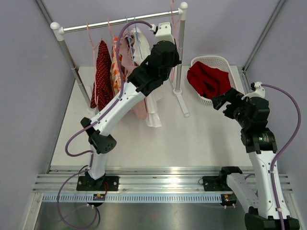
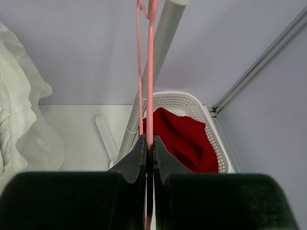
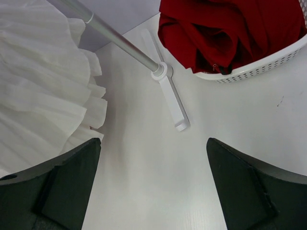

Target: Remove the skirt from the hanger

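Left fingers [image 2: 146, 151]: clamped flat on the wire of the pink hanger [image 2: 150, 72], no gap visible between them; arm stretched up to the right end of the rail [image 1: 115, 23].
Pink hanger: runs straight up out of the fingers, close beside the rack post [image 2: 163, 57]; no cloth on the part that shows in the left wrist view.
Red skirt [image 2: 180, 136]: off the hanger, heaped in the white basket [image 2: 182, 99], folds piled up to the rim.
White basket: on the bench [image 1: 201, 139] at the far right, just beyond the foot of the rack post.
Right fingers [image 3: 153, 143]: spread wide, gripping nothing; held above bare bench, near the basket's front edge and apart from it.
White ruffled garment [image 3: 43, 91]: hangs from the rail left of the post, hem near the bench.
Other garments: red dotted piece [image 1: 102, 72] and orange patterned piece [image 1: 116, 67] hang further left on the rail.
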`<control>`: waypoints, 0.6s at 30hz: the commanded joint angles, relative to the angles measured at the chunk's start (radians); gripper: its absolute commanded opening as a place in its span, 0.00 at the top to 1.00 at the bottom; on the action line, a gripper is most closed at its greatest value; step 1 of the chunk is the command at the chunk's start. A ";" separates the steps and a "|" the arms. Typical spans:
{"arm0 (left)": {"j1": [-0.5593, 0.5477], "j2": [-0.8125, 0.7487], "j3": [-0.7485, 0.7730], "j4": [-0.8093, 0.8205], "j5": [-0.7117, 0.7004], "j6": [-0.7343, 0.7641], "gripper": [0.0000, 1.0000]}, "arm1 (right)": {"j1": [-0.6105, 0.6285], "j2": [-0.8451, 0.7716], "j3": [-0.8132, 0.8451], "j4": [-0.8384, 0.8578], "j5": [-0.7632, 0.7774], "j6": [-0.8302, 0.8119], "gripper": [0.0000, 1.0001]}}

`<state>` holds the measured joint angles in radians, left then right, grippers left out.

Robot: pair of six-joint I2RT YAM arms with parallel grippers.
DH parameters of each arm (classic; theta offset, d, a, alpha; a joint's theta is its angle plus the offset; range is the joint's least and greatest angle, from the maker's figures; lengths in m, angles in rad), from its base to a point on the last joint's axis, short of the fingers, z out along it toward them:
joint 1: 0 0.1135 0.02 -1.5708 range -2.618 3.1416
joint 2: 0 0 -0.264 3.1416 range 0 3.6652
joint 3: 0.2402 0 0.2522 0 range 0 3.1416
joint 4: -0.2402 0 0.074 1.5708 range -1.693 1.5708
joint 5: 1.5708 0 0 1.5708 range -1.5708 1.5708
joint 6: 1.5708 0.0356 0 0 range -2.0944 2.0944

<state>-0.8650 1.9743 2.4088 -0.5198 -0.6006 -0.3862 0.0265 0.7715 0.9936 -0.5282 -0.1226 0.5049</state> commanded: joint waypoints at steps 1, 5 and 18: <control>0.037 0.029 0.046 0.067 0.028 -0.033 1.00 | 0.006 -0.032 0.031 -0.036 -0.040 -0.011 0.01; 0.078 0.031 0.041 0.021 0.087 -0.118 1.00 | 0.006 -0.052 0.030 -0.049 -0.040 -0.017 0.01; 0.034 -0.253 -0.113 -0.154 0.234 -0.157 0.28 | 0.004 -0.061 -0.001 -0.026 -0.051 0.004 0.01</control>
<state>-0.8253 1.8473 2.2501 -0.6586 -0.4049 -0.5354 0.0265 0.7181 0.9939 -0.5739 -0.1448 0.5053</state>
